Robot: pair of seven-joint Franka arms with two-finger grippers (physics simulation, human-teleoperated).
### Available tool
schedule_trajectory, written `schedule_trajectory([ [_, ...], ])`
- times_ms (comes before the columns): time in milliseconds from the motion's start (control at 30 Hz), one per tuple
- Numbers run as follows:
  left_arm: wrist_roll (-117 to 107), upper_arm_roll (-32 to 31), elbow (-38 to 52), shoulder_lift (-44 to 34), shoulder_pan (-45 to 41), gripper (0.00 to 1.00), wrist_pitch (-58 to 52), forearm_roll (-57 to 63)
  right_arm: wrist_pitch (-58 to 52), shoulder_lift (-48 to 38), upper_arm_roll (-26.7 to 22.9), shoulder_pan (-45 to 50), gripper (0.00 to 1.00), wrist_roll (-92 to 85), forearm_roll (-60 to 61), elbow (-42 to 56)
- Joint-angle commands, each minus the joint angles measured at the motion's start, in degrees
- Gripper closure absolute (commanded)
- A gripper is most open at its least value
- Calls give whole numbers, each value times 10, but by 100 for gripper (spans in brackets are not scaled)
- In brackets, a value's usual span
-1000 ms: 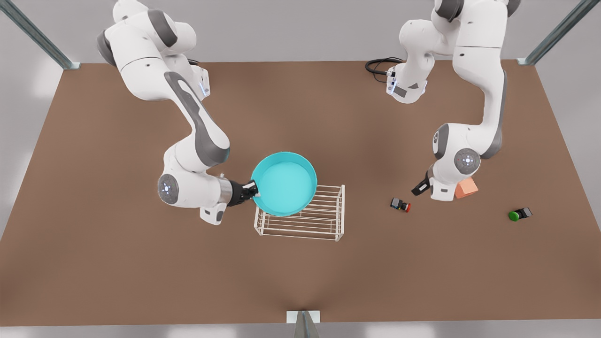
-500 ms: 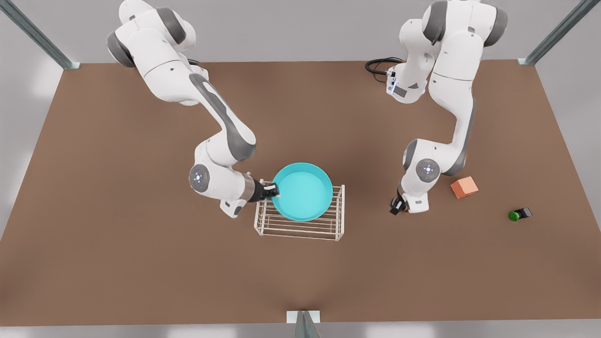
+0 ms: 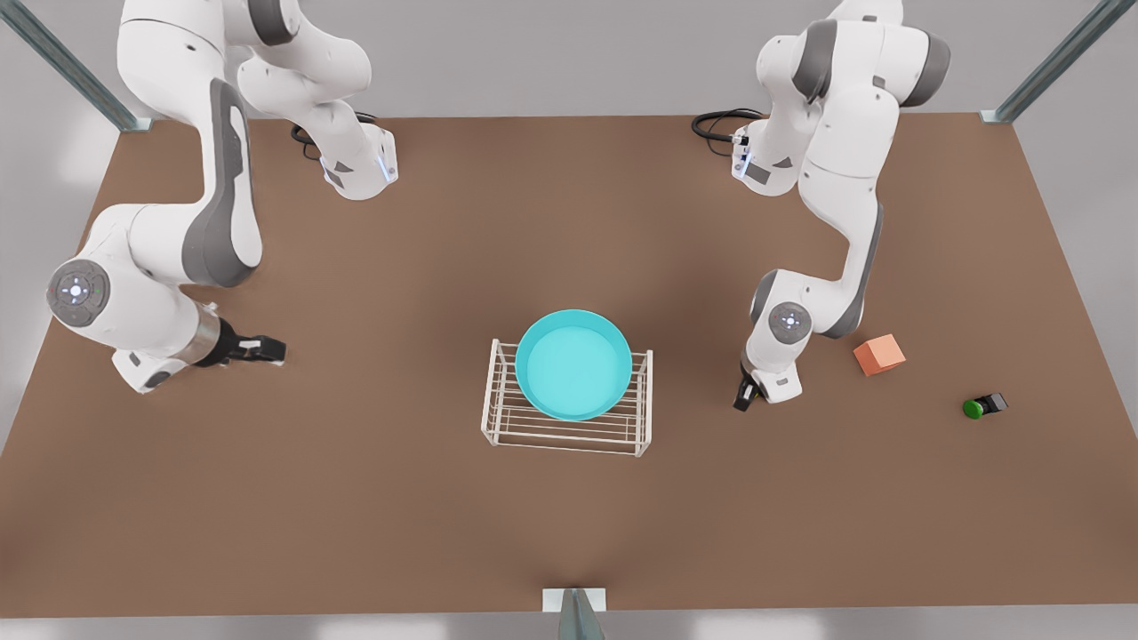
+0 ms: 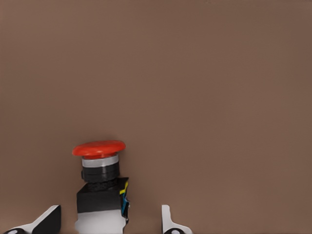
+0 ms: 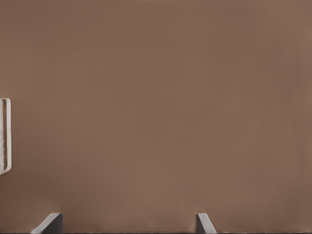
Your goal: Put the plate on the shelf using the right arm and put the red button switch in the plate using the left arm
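Left gripper (image 3: 745, 400) points down, jaws apart around red button switch (image 4: 99, 183); right gripper (image 3: 267, 350) points down, jaws apart.

In the front view we cannot find the red button switch; the left claw (image 3: 745, 397) and its wrist cover that spot, and we cannot judge the finger gap there. In the left wrist view the red button switch (image 4: 100, 187) runs off the frame's edge at its base, and each of the fingertips (image 4: 48, 219) is cropped too. The right wrist view cuts the shelf (image 5: 4, 135) to a sliver at the border, and we see the right claw (image 5: 127, 223) as two cropped tips.
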Motion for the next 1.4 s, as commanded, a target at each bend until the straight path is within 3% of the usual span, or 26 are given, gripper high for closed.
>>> schedule_trajectory([
  [0, -98, 1, 0, 3, 0, 0, 10, 9, -91, -13, -8, -24, 0, -210, -59, -3],
  [67, -98, 1, 0, 4, 0, 0, 10, 10, -91, -8, -8, -44, 0, -233, -56, 0],
  [100, -99, 1, 0, 3, 0, 16, 10, 10, -91, -8, -8, -44, 0, -231, -54, 0],
  [133, -99, 1, 0, 3, 0, 45, 9, 10, -91, -7, -7, -43, 0, -230, -53, 0],
  [167, -99, 2, 0, 2, 0, 54, 9, 10, -90, -3, -8, -44, 0, -232, -51, 1],
  [333, -99, 2, 4, -5, 0, 70, 3, 9, -89, -1, -7, -44, 0, -233, -47, 2],
  [400, -100, 2, 6, -5, 1, 70, 3, 9, -90, 2, -7, -44, 0, -233, -35, 2],
  [467, -101, 3, 38, -28, 3, 70, -39, 5, -91, 2, -8, -44, 0, -233, -34, 2],
  [633, -252, -73, 266, -51, -4, 70, -287, -58, -91, 2, -9, -44, 0, -233, -34, 2],
  [800, -346, -151, 269, -116, -4, 70, -345, -113, -91, 2, -9, -45, 0, -233, -29, 2],
  [933, -395, -239, 263, -89, -21, 70, -325, -95, -91, 3, -8, -52, 0, -234, -22, 2],
  [1267, -458, -237, 305, -14, -52, 70, -128, -63, -91, 7, 16, -48, 0, -187, -22, 2],
  [1300, -474, -237, 305, 0, -59, 61, -107, -41, -91, 7, 16, -48, 0, -187, -22, 2],
  [1333, -473, -237, 305, 2, -62, 0, -107, -24, -91, 7, 16, -48, 0, -187, -22, 2],
  [1367, -473, -237, 305, 8, -64, 0, -107, -13, -91, 8, 15, -48, 0, -187, -21, 2],
])
